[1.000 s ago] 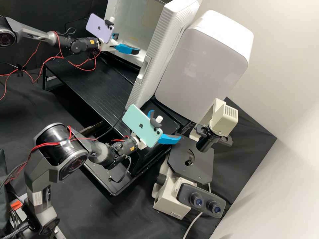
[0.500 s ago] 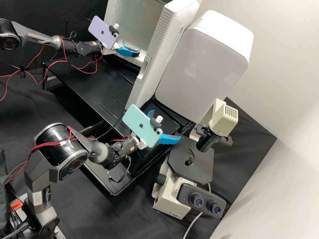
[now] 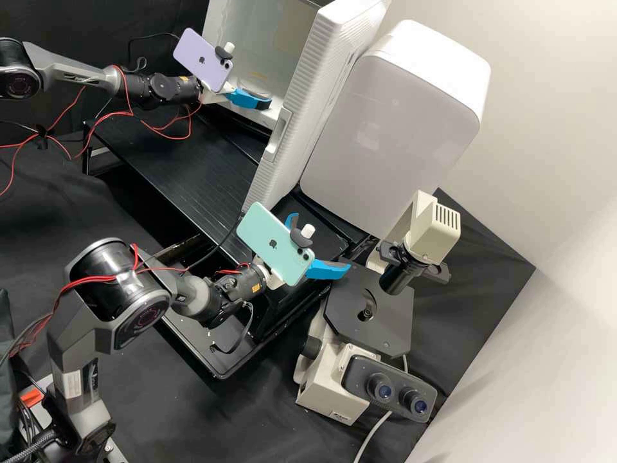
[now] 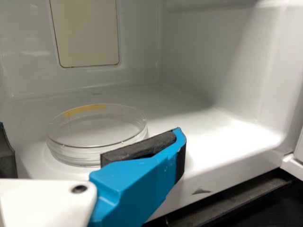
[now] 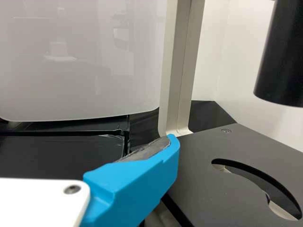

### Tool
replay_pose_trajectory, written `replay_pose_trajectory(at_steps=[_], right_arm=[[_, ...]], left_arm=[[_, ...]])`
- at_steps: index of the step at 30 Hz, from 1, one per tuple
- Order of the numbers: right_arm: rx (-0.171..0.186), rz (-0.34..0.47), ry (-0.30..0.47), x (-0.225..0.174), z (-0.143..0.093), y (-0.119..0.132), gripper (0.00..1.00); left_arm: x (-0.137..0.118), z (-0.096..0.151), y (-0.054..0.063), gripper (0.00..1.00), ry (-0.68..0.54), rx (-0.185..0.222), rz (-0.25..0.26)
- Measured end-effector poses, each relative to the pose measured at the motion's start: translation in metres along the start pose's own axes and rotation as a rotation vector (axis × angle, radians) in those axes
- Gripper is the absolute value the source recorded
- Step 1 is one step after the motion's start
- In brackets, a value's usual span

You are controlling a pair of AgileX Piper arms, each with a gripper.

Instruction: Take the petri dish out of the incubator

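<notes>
Left gripper (image 3: 249,96) is inside the open incubator (image 3: 257,38), low over the white chamber floor (image 4: 227,137). The claw is spread wide and has hold of nothing. One blue finger (image 4: 142,179) has its black pad just beside the rim of the petri dish (image 4: 97,130), and I cannot tell whether they touch. The other finger (image 4: 4,151) sits clear of the dish's far side. The dish lies between the two.

Petri dish: clear, lidded, flat on the chamber floor near the front lip, with a yellowish strip on its far edge. Beige panel (image 4: 85,30) on the back wall beyond it.

Right gripper (image 3: 331,269) hangs outside the incubator, just beside the black stage (image 3: 369,308) of the microscope (image 3: 347,386), with the front of a separate, closed white appliance close ahead. It is wide open.
</notes>
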Motion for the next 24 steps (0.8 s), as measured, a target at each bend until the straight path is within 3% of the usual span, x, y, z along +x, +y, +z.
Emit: replay_pose_trajectory(at_steps=[12,24], right_arm=[[0.0,0.0,0.0,0.0,0.0,0.0,1.0],[0.0,0.0,0.0,0.0,0.0,0.0,1.0]], left_arm=[[0.0063,0.0058,0.009,1.0,-0.008,-0.013,-0.04],[0.008,0.0078,0.0105,1.0,-0.015,-0.009,-0.059]])
